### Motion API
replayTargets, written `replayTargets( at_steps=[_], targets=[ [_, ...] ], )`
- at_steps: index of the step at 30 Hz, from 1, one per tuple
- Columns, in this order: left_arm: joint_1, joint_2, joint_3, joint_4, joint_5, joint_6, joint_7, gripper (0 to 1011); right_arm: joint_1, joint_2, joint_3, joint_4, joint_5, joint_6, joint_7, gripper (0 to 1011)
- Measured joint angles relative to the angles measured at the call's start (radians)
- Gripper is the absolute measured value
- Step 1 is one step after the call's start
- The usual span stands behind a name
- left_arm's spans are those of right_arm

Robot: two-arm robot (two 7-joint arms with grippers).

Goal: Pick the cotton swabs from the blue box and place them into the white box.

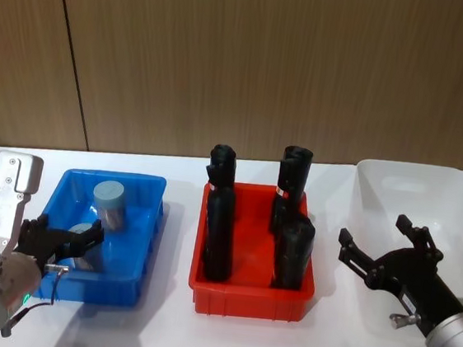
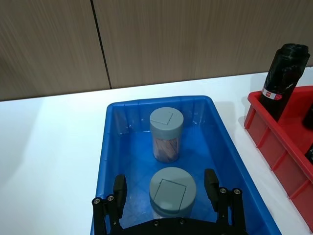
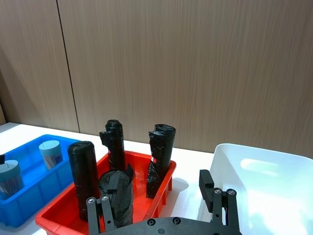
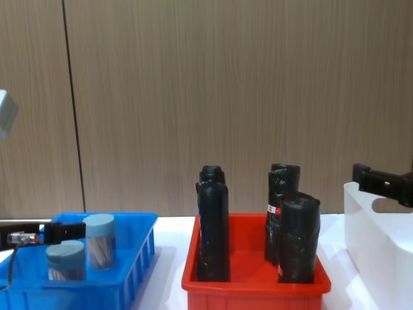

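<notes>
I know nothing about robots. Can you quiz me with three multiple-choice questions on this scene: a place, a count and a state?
1. The cotton swabs are: A. on the tabletop; B. in the blue box; C. held in the air.
2. How many black rolls stand in the red bin? A. two; B. six; C. four.
3. The left tool is: A. open around the nearer tub; B. shut on a roll; C. shut on nothing.

Answers: B, both tubs stand inside its walls. C, four upright rolls show. A, its fingers flank the tub with gaps.
The right tool hangs open by the white box.
</notes>
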Motion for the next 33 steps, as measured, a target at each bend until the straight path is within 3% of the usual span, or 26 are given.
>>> replayTargets(
  at_steps=[14, 28, 33],
  targets=[
    [-0.045, -0.028, 0.000, 0.101, -0.013, 0.014, -0.058, 1004, 0.000, 0.000, 0.000, 0.000, 0.000, 0.000, 0.000, 1002],
    [-0.085, -0.056, 0.010, 0.178, 0.004, 0.019, -0.095, 1004, 0.000, 0.000, 0.000, 0.000, 0.000, 0.000, 0.000, 1002],
    [-0.090, -0.061, 0.013, 0.188, 0.014, 0.017, -0.096, 904, 0.000, 0.000, 0.000, 0.000, 0.000, 0.000, 0.000, 1002]
  ],
)
